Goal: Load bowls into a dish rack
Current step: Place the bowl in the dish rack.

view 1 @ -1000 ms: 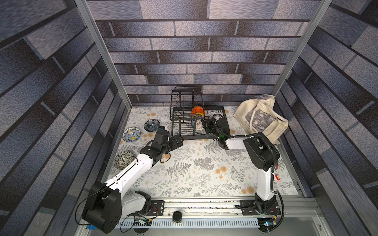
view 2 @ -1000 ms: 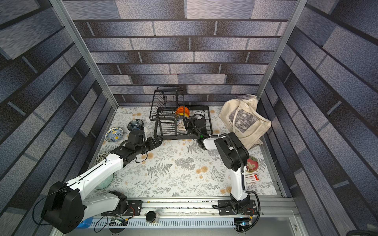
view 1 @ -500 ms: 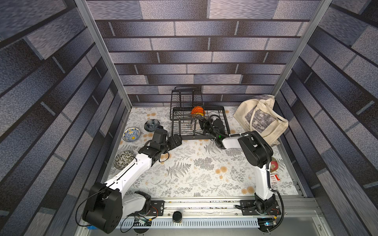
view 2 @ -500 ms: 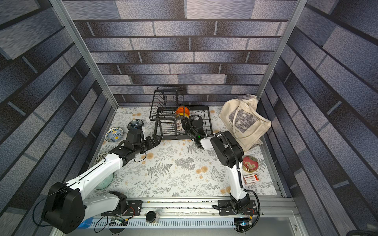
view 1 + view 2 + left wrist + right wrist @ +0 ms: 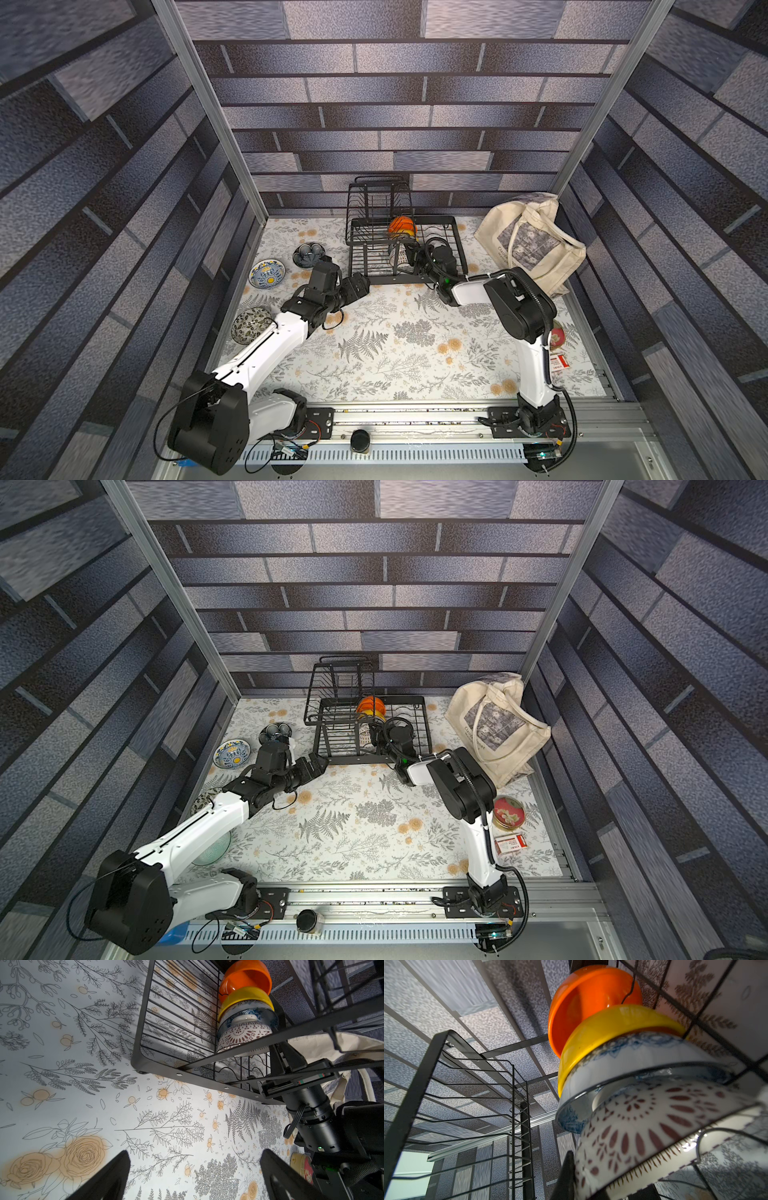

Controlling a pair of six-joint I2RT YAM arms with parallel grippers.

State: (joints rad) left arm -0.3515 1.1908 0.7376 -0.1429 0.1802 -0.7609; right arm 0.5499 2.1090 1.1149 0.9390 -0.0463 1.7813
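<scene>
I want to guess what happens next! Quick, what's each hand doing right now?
Left hand: open, holding nothing.
Right hand: closed on the rim of the white lattice bowl.

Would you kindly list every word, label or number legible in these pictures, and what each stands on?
"Claude Monet", blurred and only roughly legible: on the cream canvas tote bag.
Small red-and-white packet: print too small to read.
Round red tin: lid design only, no readable words.
Nothing else carries text.
</scene>
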